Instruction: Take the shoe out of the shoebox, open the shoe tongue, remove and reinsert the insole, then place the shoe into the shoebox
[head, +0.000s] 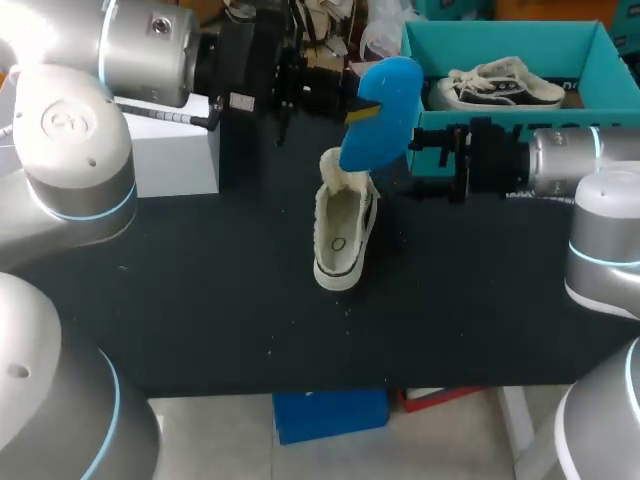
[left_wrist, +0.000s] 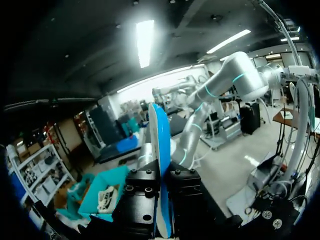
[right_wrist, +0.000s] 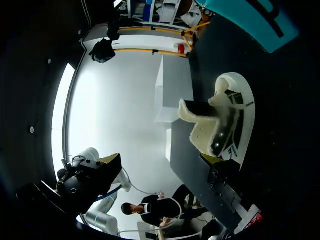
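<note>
A cream low-top shoe (head: 342, 235) stands on the black table (head: 200, 300), its tongue pulled up. Above its toe end hangs a blue insole (head: 385, 110), with my left gripper (head: 355, 105) shut on the insole's edge. In the left wrist view the insole (left_wrist: 160, 140) stands on edge between the black fingers. My right gripper (head: 422, 163) stands open just right of the shoe, nothing in it. From the right wrist the shoe (right_wrist: 231, 117) lies ahead of one yellow fingertip (right_wrist: 210, 159). The teal shoebox (head: 500, 40) is at the back right.
A second, dark-trimmed shoe (head: 500, 85) lies in the shoebox. A white box (head: 170, 155) stands on the table at the back left, under my left arm. Bare black table stretches in front of the shoe and to its left.
</note>
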